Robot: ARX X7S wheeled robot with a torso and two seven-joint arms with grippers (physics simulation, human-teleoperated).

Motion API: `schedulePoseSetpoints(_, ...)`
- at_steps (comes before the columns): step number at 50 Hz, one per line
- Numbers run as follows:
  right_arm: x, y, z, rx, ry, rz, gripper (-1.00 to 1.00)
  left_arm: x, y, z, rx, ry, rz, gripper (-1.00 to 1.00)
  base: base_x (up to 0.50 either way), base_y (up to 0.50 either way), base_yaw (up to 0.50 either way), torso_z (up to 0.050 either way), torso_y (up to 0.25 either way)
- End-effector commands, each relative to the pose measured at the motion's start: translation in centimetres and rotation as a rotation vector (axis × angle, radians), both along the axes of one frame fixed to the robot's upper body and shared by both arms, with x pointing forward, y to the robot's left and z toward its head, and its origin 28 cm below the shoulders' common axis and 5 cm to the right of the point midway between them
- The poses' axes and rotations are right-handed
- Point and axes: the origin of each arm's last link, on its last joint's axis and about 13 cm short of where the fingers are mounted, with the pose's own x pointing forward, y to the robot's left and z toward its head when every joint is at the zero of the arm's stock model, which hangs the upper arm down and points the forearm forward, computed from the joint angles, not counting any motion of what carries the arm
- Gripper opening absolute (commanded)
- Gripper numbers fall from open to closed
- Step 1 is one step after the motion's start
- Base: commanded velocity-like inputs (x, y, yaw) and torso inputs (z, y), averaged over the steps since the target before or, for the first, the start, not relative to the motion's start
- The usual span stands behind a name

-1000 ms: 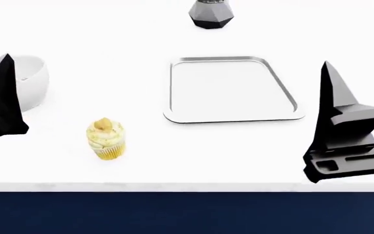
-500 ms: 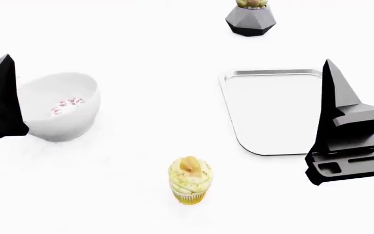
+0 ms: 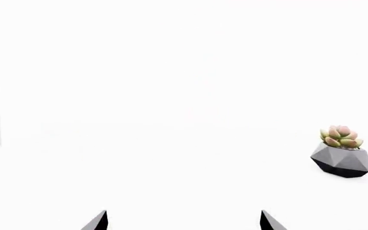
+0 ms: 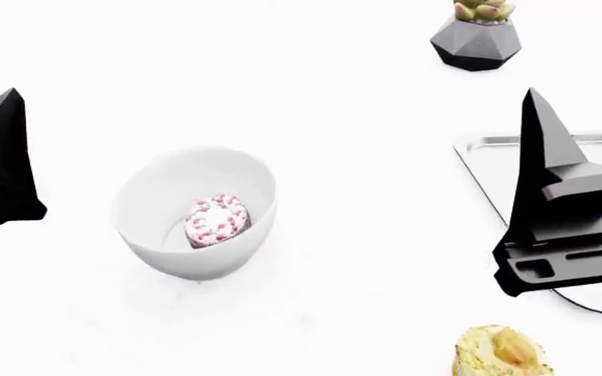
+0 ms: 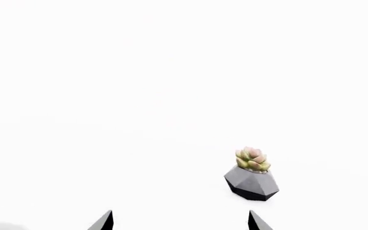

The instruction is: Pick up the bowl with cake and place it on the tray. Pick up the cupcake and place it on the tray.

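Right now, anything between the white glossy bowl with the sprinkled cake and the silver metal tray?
Nothing visible. In the head view the white glossy bowl holding the pink-sprinkled cake sits left of the silvery metal tray, with bare table between. The grey faceted plant pot is farther back, the yellow cupcake nearer the robot.

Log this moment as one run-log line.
left gripper: open, empty | right gripper: open, empty | bowl with cake: on table, untouched | cupcake: on table | tray: nothing visible on it
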Motion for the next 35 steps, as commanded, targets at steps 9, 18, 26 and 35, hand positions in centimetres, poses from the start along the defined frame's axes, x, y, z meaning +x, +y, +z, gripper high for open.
schedulePoseSetpoints(9,0.0,0.1,0.4,0.028,-0.008,-0.008,1.0,0.0,0.1,0.1,-0.003,-0.002,0.001,1.0,0.01,0.03,0.0,0.0,0.001)
schedulePoseSetpoints(18,-0.3,0.1,0.6,0.029,-0.03,0.008,1.0,0.0,0.1,0.1,-0.004,-0.001,-0.001,1.0,0.15,0.0,0.0,0.0,0.0)
schedulePoseSetpoints(26,-0.1,0.3,0.6,0.003,0.009,-0.023,1.0,0.1,0.2,0.2,-0.006,-0.001,0.004,1.0,0.0,0.0,0.0,0.0,0.0)
schedulePoseSetpoints(35,0.7,1.7,0.9,0.012,0.055,-0.021,1.0,0.3,0.6,0.5,-0.021,-0.003,0.021,1.0,0.0,0.17,0.0,0.0,0.0)
